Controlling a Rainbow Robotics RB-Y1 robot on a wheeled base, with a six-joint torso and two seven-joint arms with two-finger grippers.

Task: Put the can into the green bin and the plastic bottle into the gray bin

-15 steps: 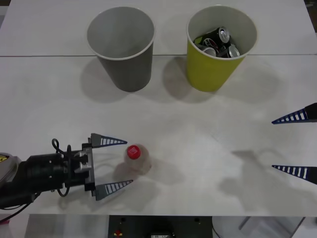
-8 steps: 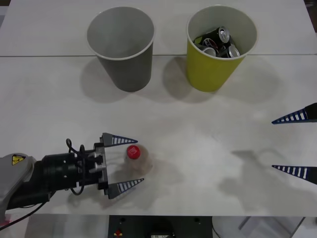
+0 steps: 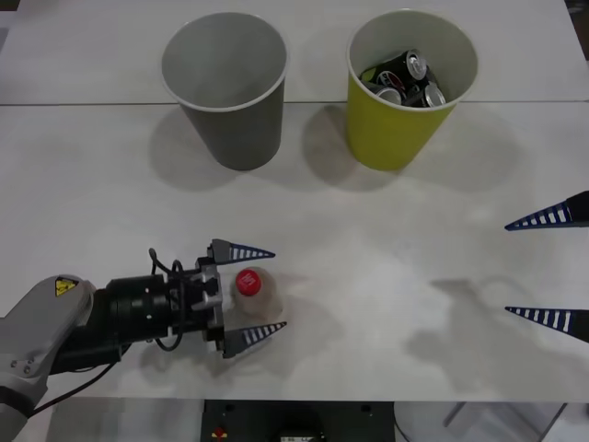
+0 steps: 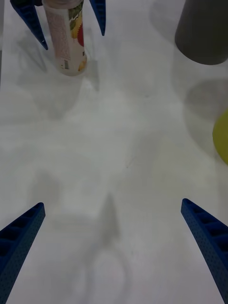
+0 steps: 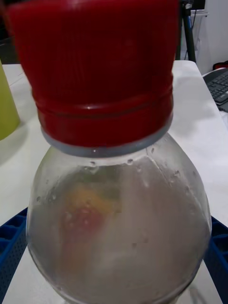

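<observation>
The plastic bottle (image 3: 250, 293), clear with a red cap, stands upright near the table's front edge. My left gripper (image 3: 279, 288) is open around it, one blue finger (image 3: 245, 251) on each side, and I cannot see them touching it. The left wrist view has the bottle (image 5: 118, 228) very close between my fingers (image 5: 10, 247). Dark cans (image 3: 405, 78) lie inside the green bin (image 3: 405, 129) at the back right. To its left stands the gray bin (image 3: 230, 120). My right gripper (image 3: 506, 269) hangs open at the right edge, holding nothing. From the right wrist I see the bottle (image 4: 69, 40) and the gray bin (image 4: 204, 33).
A seam in the white table (image 3: 368, 239) runs behind the two bins. A keyboard (image 5: 218, 85) lies beyond the table's edge in the left wrist view. Bare tabletop lies between the bottle and the bins.
My left gripper has slid to the right along the table until its open fingers straddle the bottle. The bottle, bins and right gripper have stayed put.
</observation>
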